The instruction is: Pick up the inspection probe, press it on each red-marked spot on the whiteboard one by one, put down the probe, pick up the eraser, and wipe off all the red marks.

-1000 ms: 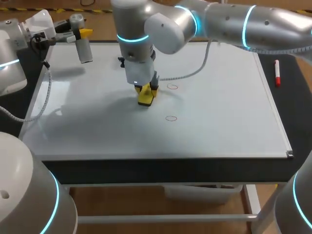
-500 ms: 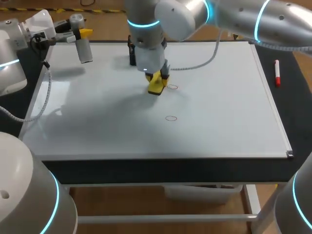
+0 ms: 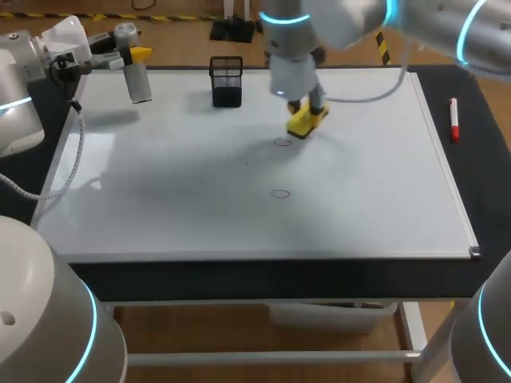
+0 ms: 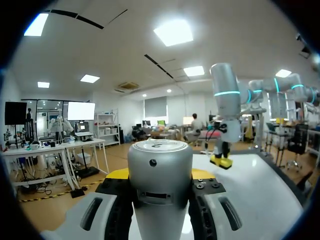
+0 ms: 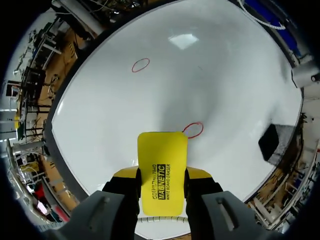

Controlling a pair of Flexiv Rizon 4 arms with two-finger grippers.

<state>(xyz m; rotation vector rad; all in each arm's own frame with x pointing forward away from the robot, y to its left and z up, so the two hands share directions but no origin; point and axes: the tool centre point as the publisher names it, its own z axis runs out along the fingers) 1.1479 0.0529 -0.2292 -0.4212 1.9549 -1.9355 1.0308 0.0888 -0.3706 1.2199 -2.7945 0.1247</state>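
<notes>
**A:** How does our right gripper [image 5: 161,186] stand?

**B:** It is clamped on the yellow eraser [image 5: 161,167], with a finger pressed against each long side. Over the last second we carry it from left of centre in the head view up and to the right. It now sits in the upper middle of the frame, just up and right of the nearer red ring [image 3: 282,142].

**A:** Is that ring gone?

**B:** No. It and the second ring [image 3: 279,193], at centre frame on the whiteboard [image 3: 367,199], look as they did a second ago. We judge the wiping is under way with both still to do.

**A:** Has the move uncovered anything?

**B:** The black mesh holder [image 3: 227,81] now shows left of the eraser, where our arm covered it before.

**A:** And the probe [image 4: 160,165]?

**B:** Our left gripper [image 4: 160,176] holds it at the upper left of the head view. It is unmoved and not yet put down.
</notes>
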